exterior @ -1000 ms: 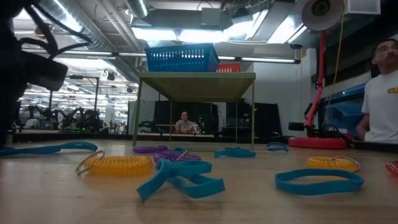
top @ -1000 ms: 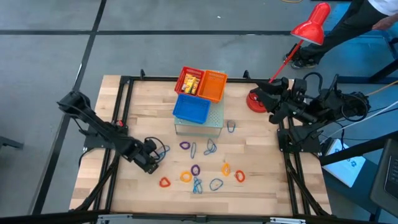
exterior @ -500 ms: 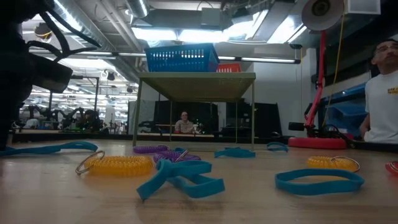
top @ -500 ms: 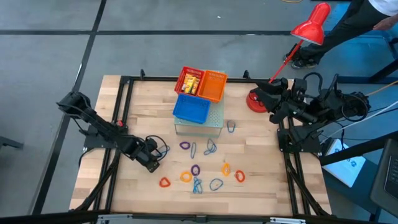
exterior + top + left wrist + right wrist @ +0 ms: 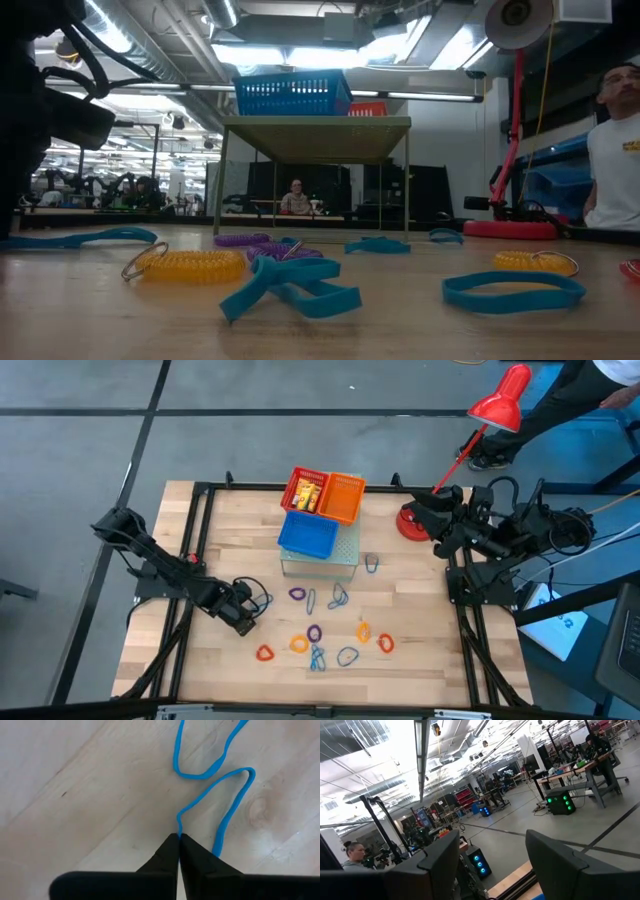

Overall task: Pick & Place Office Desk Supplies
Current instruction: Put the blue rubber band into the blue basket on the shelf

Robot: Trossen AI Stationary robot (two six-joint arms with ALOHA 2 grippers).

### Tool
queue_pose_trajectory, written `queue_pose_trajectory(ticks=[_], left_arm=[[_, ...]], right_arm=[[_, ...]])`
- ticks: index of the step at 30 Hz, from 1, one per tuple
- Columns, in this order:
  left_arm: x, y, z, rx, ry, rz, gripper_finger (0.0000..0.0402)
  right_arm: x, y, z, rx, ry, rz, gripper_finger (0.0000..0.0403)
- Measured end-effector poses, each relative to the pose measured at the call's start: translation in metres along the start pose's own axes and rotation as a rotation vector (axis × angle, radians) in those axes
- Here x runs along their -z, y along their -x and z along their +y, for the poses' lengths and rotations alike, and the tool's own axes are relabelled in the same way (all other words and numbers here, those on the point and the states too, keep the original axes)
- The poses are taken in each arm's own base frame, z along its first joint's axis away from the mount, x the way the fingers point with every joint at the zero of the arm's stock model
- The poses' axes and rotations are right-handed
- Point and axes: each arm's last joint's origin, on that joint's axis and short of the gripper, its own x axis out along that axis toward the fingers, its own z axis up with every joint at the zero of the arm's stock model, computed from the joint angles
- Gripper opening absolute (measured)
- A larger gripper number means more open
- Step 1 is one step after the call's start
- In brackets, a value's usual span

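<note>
The left gripper (image 5: 178,838) is down on the table (image 5: 230,670) at its left side, its two fingers pressed together on the thin edge of a blue loop (image 5: 220,815) — the pinch takes only a narrow bit of the band, right at the fingertips. The rest of the loop lies flat on the wood, curling away from the fingers. In the high view the loop itself is hard to make out beside the gripper, so how much of it is caught is a judgement from the wrist view alone.

The right gripper (image 5: 492,855) waits well off to the right, near the base of the red lamp (image 5: 497,405), with its fingers partly open and nothing between them.

The other loops (image 5: 315,632) sit scattered across the middle of the table, in front of the blue basket (image 5: 307,536).

The risk from here is the shallow hold: a limp band gripped at its very edge may slip out on the lift, or swing and snag on the way to a basket.
</note>
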Motion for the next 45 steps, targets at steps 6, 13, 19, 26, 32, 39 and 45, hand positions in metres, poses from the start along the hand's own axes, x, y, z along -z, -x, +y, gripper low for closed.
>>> queue_pose_trajectory(ticks=[6,13,19,26,32,39,45], left_arm=[[0.0,0.005,0.0,0.039,-0.003,-0.007,0.0003],[-0.008,0.042,0.003,0.247,0.065,-0.186,0.0002],[-0.023,0.104,0.007,0.597,0.124,-0.648,0.0002],[-0.037,0.166,0.025,0.768,0.101,-1.095,0.0002],[-0.053,0.185,0.036,0.725,0.081,-1.304,0.0001],[-0.088,0.178,0.031,0.717,0.046,-1.367,0.0001],[-0.128,0.159,0.02,0.688,0.008,-1.294,0.0001]], right_arm=[[0.0,0.0,0.0,-0.003,0.005,0.001,0.0231],[0.0,0.0,0.0,-0.004,0.034,0.001,0.0231],[0.0,0.0,0.0,-0.004,0.039,0.001,0.0231],[0.0,0.0,0.0,-0.002,0.083,0.001,0.0231],[0.0,0.0,0.0,-0.002,0.084,0.001,0.0231],[0.0,0.0,0.0,0.002,0.103,-0.001,0.0231],[-0.001,-0.001,-0.002,0.011,0.105,-0.005,0.0231]])
